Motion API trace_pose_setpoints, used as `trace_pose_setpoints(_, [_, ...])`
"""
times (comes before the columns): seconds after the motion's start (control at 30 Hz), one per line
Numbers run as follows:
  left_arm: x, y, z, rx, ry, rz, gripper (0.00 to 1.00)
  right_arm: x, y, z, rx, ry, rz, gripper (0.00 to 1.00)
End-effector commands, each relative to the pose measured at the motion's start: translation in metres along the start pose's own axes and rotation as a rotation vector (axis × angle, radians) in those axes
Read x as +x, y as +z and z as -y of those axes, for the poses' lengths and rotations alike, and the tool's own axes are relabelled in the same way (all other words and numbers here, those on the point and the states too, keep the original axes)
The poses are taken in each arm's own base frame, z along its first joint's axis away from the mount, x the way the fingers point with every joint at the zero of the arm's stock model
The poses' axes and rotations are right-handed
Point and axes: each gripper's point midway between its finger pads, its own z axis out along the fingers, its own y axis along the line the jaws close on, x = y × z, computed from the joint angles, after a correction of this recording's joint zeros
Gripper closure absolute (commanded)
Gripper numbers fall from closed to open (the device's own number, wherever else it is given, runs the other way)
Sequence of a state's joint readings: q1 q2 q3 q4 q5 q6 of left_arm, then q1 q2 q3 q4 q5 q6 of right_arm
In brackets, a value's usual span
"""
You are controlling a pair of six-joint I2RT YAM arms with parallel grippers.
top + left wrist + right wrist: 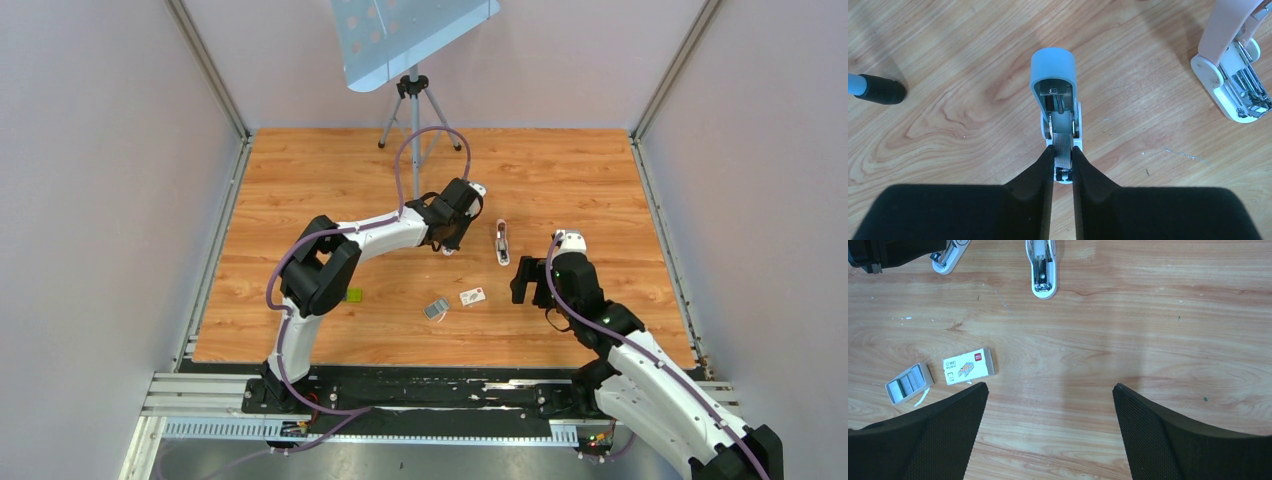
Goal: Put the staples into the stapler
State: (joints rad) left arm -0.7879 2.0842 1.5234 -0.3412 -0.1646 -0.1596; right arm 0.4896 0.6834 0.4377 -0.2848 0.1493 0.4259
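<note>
Staple tray [909,384]: lies on the desk [1148,315] beside its white box [969,366], strips exposed for picking.
Right gripper [1050,385]: spread wide and empty, hovering back, probably to leave the other arm room.
Left gripper [1063,150]: pinched on a staple strip [1062,142], aligned along the blue-grey stapler's [1053,65] open channel; whether the strip is seated is unclear.
Pink stapler [1228,25]: lies opened just beside it, untouched.

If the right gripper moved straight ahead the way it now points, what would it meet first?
Probably the pink stapler, lying open almost dead ahead of the open right gripper; only bare table lies between. If it pitches downward, it may touch the wood first.
</note>
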Motion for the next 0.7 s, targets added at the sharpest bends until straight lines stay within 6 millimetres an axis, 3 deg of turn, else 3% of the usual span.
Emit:
trace_pose_setpoints(0.0, [-0.0025, -0.0032, 0.0011, 0.003, 0.015, 0.011, 0.82, 0.0053, 0.0017, 0.0054, 0.015, 0.011, -0.009, 0.0])
trace_pose_setpoints(0.67, [0.0016, -0.0033, -0.0081, -0.04, 0.08, 0.002, 0.8, 0.0059, 0.0011, 0.0056, 0.013, 0.012, -0.006, 0.0])
